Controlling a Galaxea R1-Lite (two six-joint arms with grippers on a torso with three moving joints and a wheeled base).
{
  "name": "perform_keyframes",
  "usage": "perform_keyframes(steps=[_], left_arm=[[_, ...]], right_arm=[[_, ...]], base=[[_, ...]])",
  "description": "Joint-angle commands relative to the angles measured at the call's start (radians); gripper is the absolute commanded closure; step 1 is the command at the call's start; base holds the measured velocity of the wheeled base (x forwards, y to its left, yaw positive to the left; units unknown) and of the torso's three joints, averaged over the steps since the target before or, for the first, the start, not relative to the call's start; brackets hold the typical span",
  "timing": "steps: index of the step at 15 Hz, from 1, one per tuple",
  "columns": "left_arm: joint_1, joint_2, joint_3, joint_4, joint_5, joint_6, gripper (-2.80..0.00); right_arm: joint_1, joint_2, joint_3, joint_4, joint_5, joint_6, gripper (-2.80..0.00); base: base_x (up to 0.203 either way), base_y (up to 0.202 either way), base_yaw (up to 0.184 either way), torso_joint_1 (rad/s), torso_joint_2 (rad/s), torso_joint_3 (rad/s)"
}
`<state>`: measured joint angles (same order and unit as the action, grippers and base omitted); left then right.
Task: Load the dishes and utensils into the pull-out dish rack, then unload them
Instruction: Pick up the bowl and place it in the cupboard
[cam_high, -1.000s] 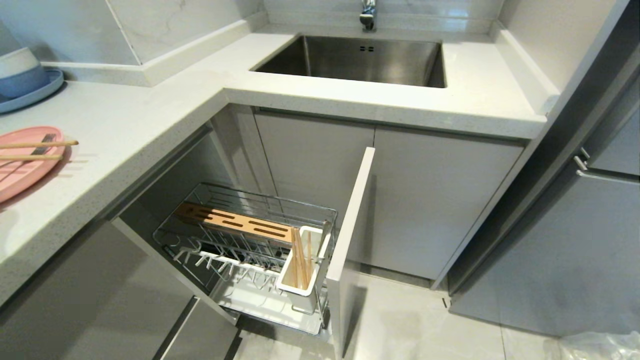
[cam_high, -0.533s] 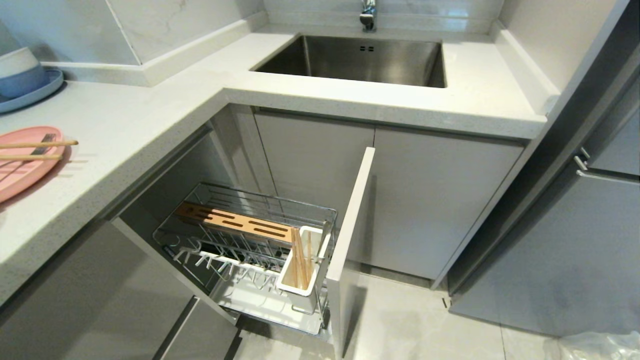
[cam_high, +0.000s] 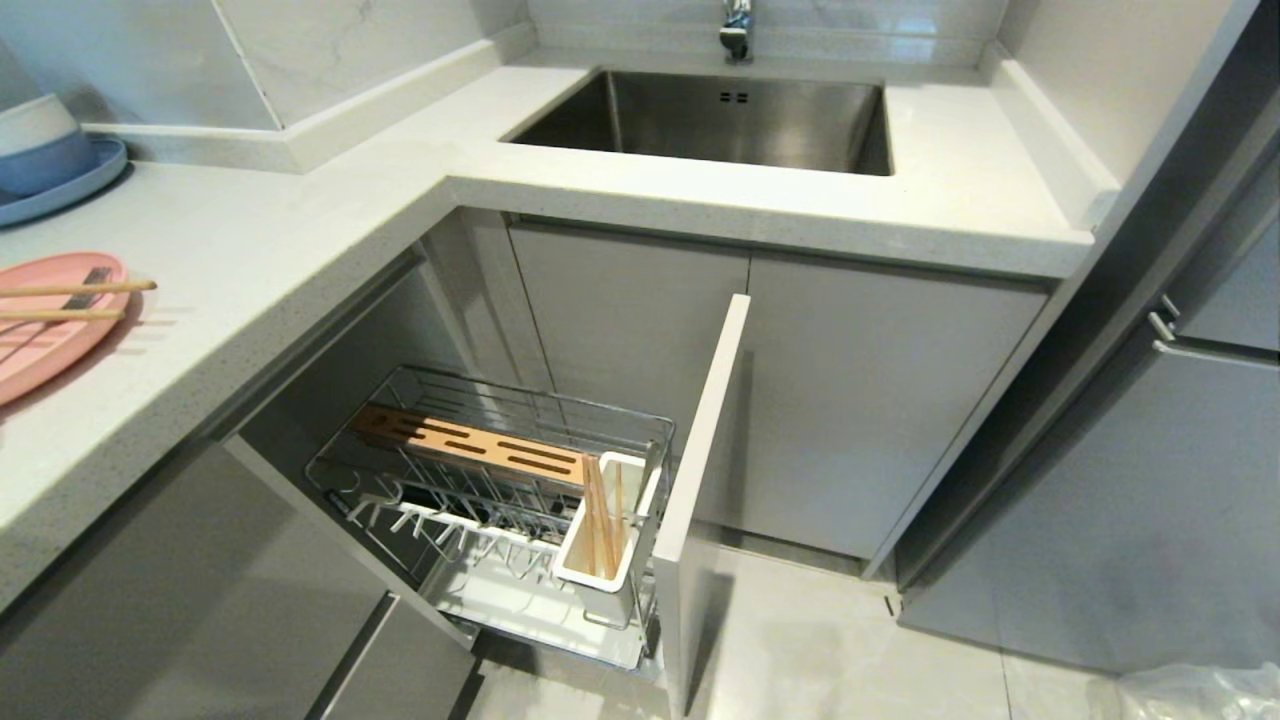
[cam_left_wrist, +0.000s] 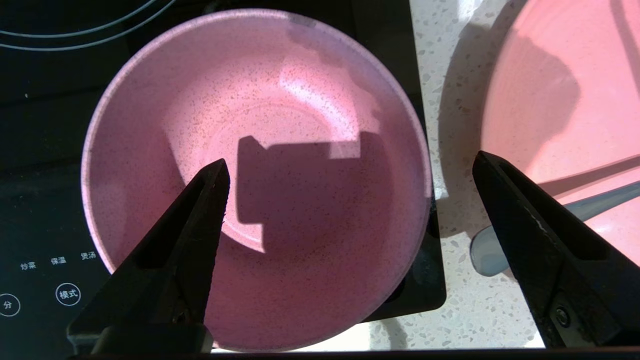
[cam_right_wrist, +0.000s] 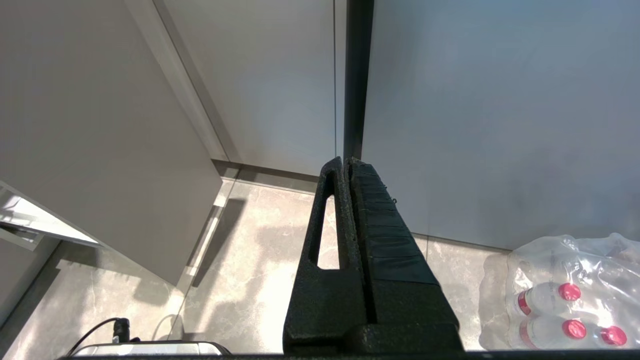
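Observation:
The pink bowl (cam_left_wrist: 280, 100) sits upright on a black cooktop (cam_left_wrist: 45, 150). My left gripper (cam_left_wrist: 350, 159) hovers over it, open: one finger (cam_left_wrist: 195, 225) is above the bowl's inside, the other finger (cam_left_wrist: 520, 220) is beyond its rim, over the counter. Beside it lies the pink plate (cam_left_wrist: 565, 90) (cam_high: 40, 350) with a pair of chopsticks (cam_high: 75, 290) and the fork's grey handle (cam_left_wrist: 500, 245) on it. The pull-out dish rack (cam_high: 520, 410) stands open below the counter. More chopsticks (cam_high: 600, 510) stand in its white utensil holder (cam_high: 610, 570). My right gripper (cam_right_wrist: 345, 162) hangs shut above the floor.
A blue plate with stacked bowls (cam_high: 50, 160) stands at the counter's back left. The sink (cam_high: 720, 120) is at the back. The rack's grey door front (cam_high: 700, 450) juts out into the floor space. A pack of water bottles (cam_right_wrist: 565, 295) lies on the floor.

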<state>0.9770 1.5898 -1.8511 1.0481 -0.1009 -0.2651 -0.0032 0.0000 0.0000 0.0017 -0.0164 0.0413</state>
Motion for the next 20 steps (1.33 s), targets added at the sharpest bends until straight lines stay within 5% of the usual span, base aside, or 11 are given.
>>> perform_keyframes(steps=[1, 3, 4, 20], left_arm=[[0.002, -0.001, 0.003, 0.004, -0.002, -0.002, -2.80], [0.003, -0.004, 0.005, 0.004, -0.002, -0.002, -2.80], [0.003, -0.004, 0.006, 0.004, -0.002, -0.002, 0.00], [0.021, -0.114, 0.020, -0.028, -0.002, -0.001, 0.00]], right_arm=[[0.000, 0.000, 0.002, 0.000, 0.000, 0.000, 0.00], [0.000, 0.000, 0.002, 0.000, 0.000, 0.000, 0.00], [0.000, 0.000, 0.002, 0.000, 0.000, 0.000, 0.00], [0.000, 0.000, 0.002, 0.000, 0.000, 0.000, 0.00]], base=[[0.000, 0.000, 0.000, 0.000, 0.00, 0.000], [0.000, 0.000, 0.000, 0.000, 0.00, 0.000], [0.000, 0.000, 0.000, 0.000, 0.00, 0.000], [0.000, 0.000, 0.000, 0.000, 0.00, 0.000]])
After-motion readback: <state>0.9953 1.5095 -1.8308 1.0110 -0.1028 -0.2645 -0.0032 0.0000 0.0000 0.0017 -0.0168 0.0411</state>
